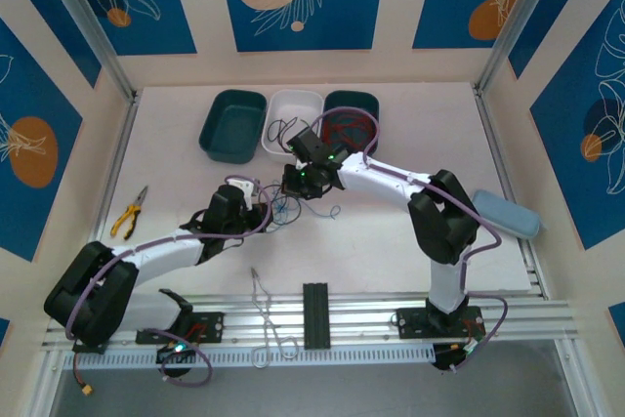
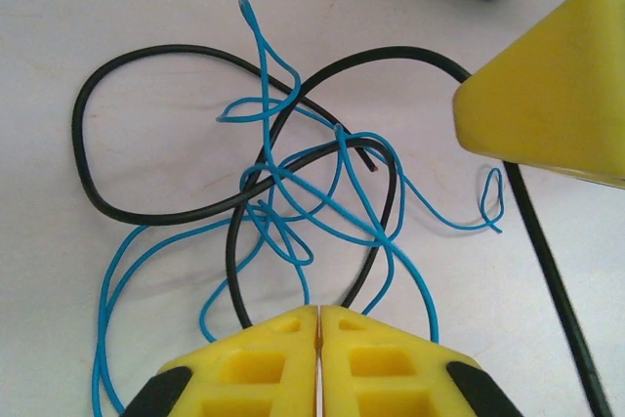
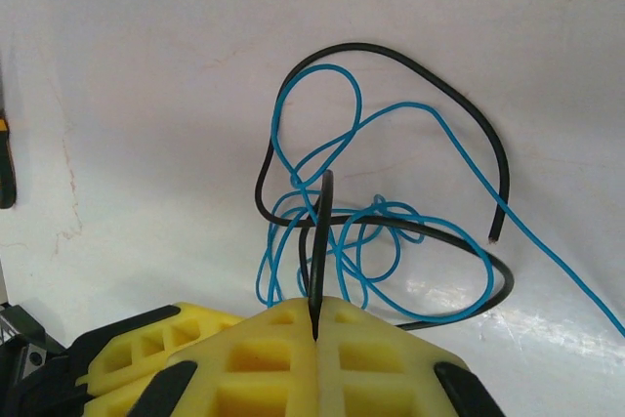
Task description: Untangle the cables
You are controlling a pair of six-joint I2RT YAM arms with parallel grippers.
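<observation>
Tangled blue cable (image 2: 266,204) and black cable (image 2: 77,144), left claw (image 2: 319,317) closed

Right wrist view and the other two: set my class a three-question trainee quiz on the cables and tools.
1. True or false: the right tool is shut on the black cable.
2. Which cable is tangled with it on the table? A red cable; B blue cable; C green cable.
3. Fill in: in the top view, the pliers lie on the ___ arm's side.
Key: 1 true; 2 B; 3 left.
</observation>
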